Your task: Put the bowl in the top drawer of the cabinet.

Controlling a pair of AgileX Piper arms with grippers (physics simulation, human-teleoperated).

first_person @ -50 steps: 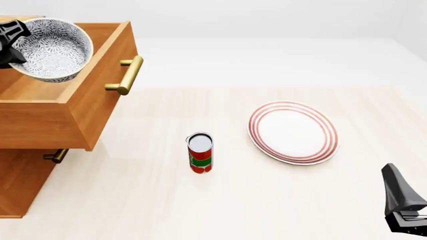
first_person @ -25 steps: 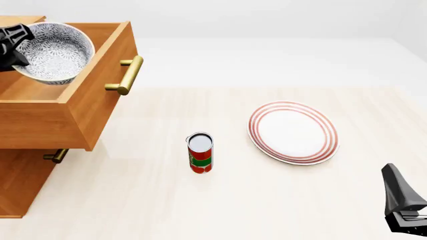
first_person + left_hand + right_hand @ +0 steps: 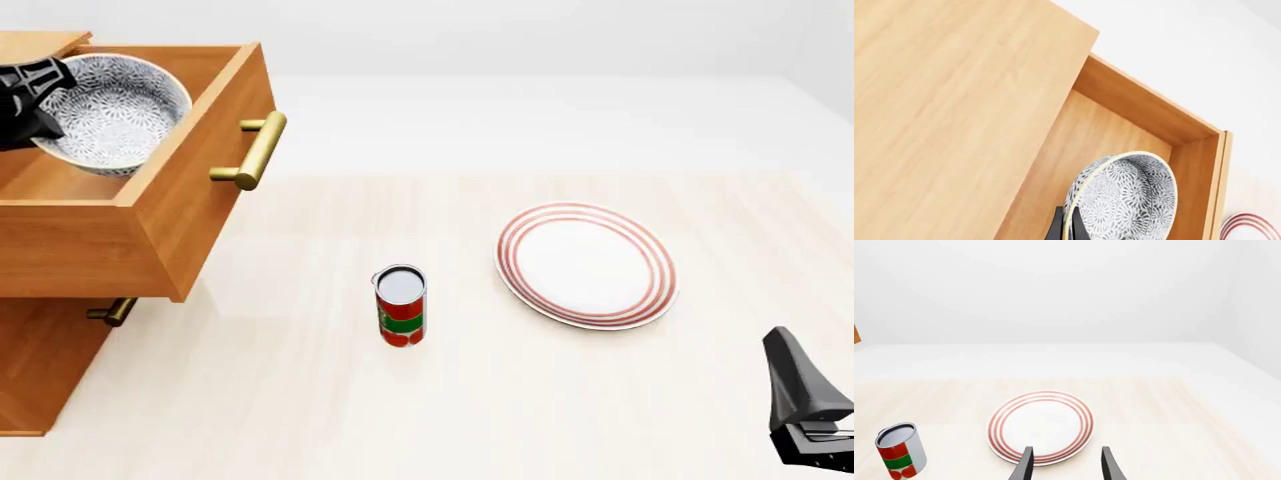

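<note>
Left gripper (image 3: 1066, 227) pinched on the rim of the bowl (image 3: 110, 112), tilted low inside the pulled-out top drawer (image 3: 187, 215) of the cabinet (image 3: 47, 370); right gripper (image 3: 1065, 465) spread, holding nothing, near the plate (image 3: 587, 265).

1. One bowl (image 3: 110, 112).
2. One plate (image 3: 587, 264).
3. One can (image 3: 400, 306).
4. One cabinet (image 3: 47, 350), two drawers: top drawer (image 3: 187, 190), lower drawer (image 3: 60, 330).
5. Two brass handles.
6. Two grippers: left gripper (image 3: 27, 100), right gripper (image 3: 1065, 465).
</note>
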